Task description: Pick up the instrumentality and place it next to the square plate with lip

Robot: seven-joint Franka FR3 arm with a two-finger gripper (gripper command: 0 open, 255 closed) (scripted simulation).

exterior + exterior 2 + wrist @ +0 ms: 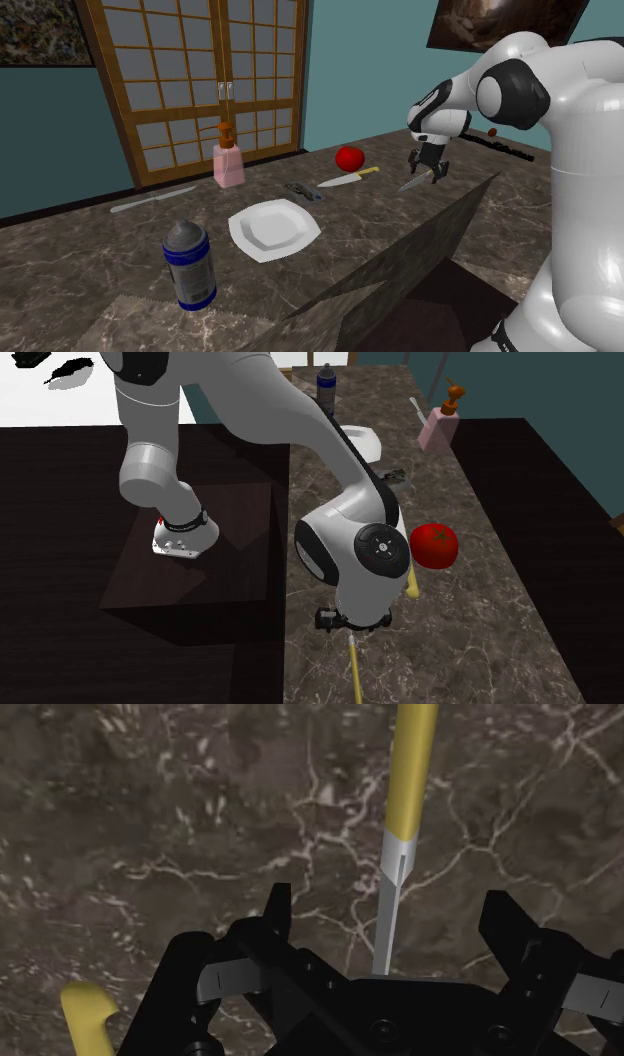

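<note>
Wrist view: the black gripper (pixel 391 904) hangs over a dark marble counter (pixel 150 824) with its 2 fingers (pixel 279 909) spread wide. The narrow grey blade of a yellow-handled knife (pixel 402 834) runs up between them and touches neither, so the jaws are open and clasp nothing. The handle points away from the hand. Whether the knife lies flat on the stone I cannot tell. Just beside the gripper's body, the yellow handle end of a 2nd knife (pixel 84 1019) shows.

In the second exterior view the arm's big white joint sits in front of a tomato (pixel 434 545), and the first knife's handle sticks out from under the hand toward the camera.

In the shoulder view, going from near to far, a blue spray can (pixel 189 265) with a grey cap stands upright closest to the camera. Behind it lies a white square plate (pixel 272 228) with a raised lip, bare. Past the plate is a small dark tool (pixel 305 192), then the 2nd knife with its broad blade, then the tomato just beyond that. The gripper and the knife under it are to that view's right of the tomato, well apart from the plate. Farther back a pink bottle (pixel 228 162) with a brown top stands upright. A long grey utensil (pixel 152 198) lies to its left. Wooden lattice doors (pixel 200 70) close the far wall.
</note>
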